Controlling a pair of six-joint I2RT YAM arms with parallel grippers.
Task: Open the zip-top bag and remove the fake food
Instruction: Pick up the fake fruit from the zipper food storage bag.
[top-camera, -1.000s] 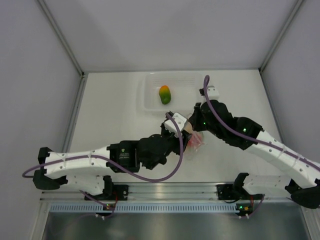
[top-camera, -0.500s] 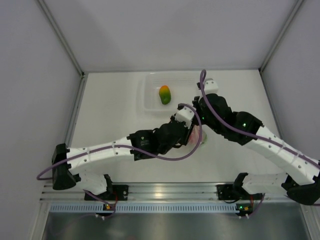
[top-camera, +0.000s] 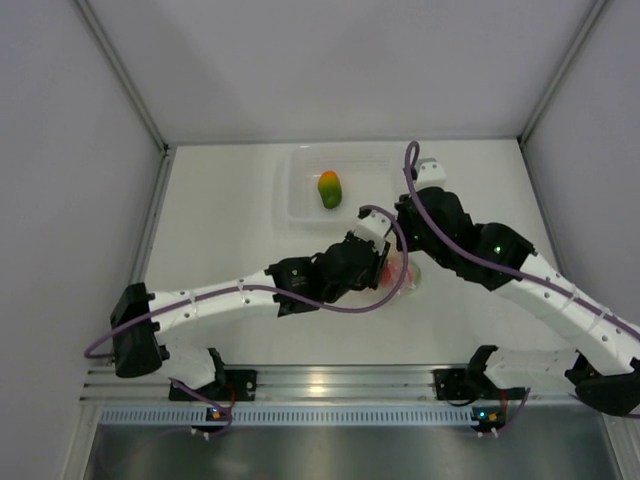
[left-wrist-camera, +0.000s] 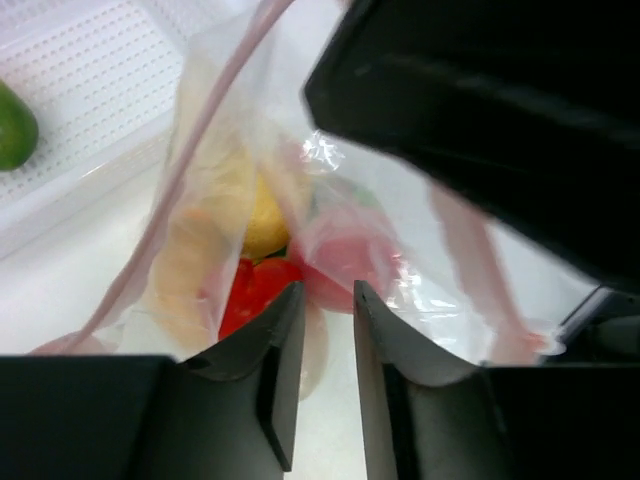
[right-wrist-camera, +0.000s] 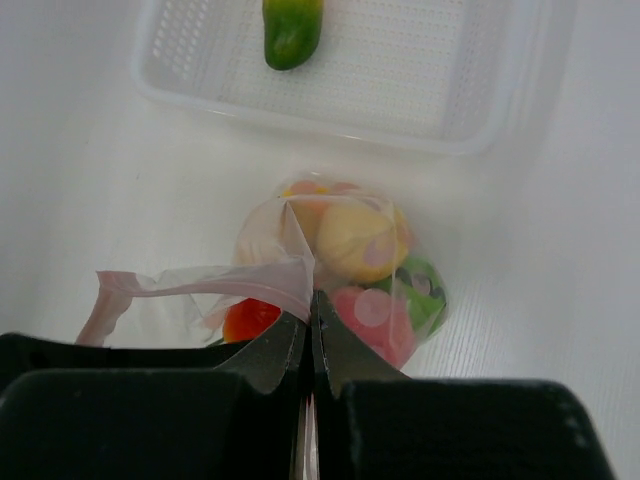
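Now the zip-top bag, fake food still inside, sits mid-tabletop, before the tub at the far edge. The right pincer stays clenched on its lip. The left pincer has advanced, jaws narrowing but parted. Opening seems imminent.

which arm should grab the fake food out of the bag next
Left. The right gripper is shut on the rim of the zip-top bag, so it is busy. The left gripper, jaws slightly apart, already points at the fake food through what looks like the bag's mouth.
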